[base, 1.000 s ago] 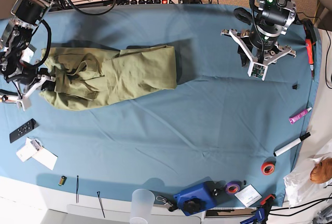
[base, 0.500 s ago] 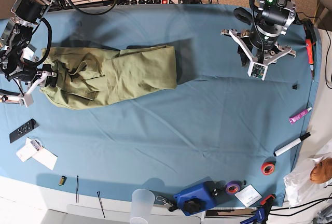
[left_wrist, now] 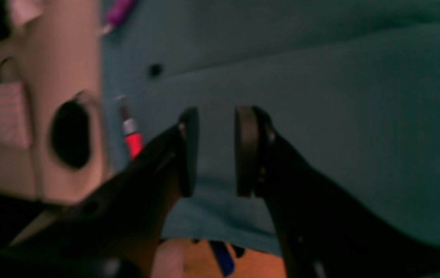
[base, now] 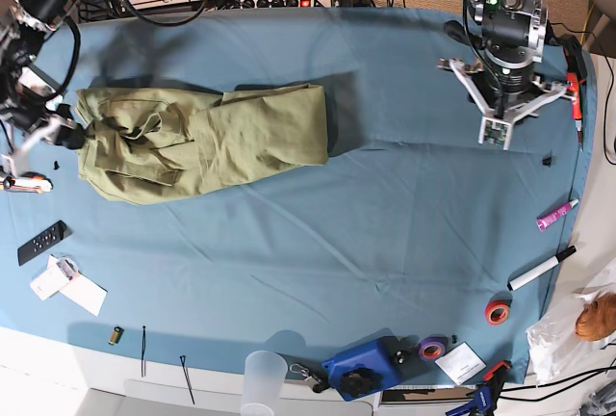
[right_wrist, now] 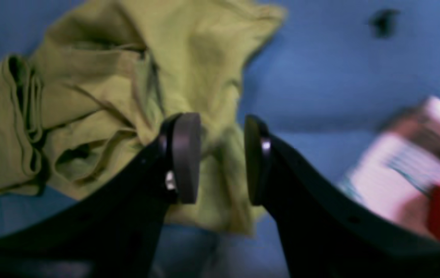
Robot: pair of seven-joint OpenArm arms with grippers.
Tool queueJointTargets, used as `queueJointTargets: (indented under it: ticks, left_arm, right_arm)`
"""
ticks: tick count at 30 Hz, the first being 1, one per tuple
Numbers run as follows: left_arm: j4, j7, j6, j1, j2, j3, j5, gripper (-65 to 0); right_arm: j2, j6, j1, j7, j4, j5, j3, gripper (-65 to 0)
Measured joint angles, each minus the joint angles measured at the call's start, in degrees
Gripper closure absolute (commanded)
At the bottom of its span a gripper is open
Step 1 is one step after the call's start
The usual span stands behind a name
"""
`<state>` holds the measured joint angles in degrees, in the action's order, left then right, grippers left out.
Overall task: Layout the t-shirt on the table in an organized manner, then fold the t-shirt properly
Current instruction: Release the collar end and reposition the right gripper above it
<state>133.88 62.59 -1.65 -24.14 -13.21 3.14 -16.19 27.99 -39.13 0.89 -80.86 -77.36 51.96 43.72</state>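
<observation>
Olive-green t-shirt (base: 202,142) bunched and creased on the blue-draped table (base: 385,233), lying toward the base view's left half, one flatter end reaching toward the middle, the crumpled end at the far left. Right gripper (right_wrist: 221,158) just off that crumpled end, jaws parted with a clear gap, nothing pinched between them, shirt folds visible below and behind the pads. Left gripper (left_wrist: 216,152) well apart from the shirt, over bare blue cloth near the table's far right edge, jaws parted too, empty. Red-handled tool (base: 575,93) beside that arm at the table edge. Scattered around the table's edges: black-capped white marker (base: 541,268), red tape roll (base: 497,313), blue object (base: 364,368), clear cup (base: 264,379), small remote (base: 41,242).
</observation>
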Motion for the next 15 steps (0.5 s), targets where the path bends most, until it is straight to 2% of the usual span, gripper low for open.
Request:
queueJointTargets:
  ticks: [4, 9, 15]
  left_arm:
    - [0.0, 0.0, -1.4, 0.0, 0.0, 0.0, -1.3, -15.0]
    - [0.0, 0.0, -1.4, 0.0, 0.0, 0.0, -1.2, -15.0]
    - [0.0, 0.0, -1.4, 0.0, 0.0, 0.0, -1.2, -15.0]
  right_arm:
    - [0.1, -0.6, -1.4, 0.1, 0.0, 0.5, 3.1, -30.9]
    - [-0.6, -0.8, -5.4, 0.0, 0.0, 0.0, 2.9, -31.6]
    - [-2.5, -0.8, -5.3, 0.1, 0.1, -1.0, 2.8, -31.6]
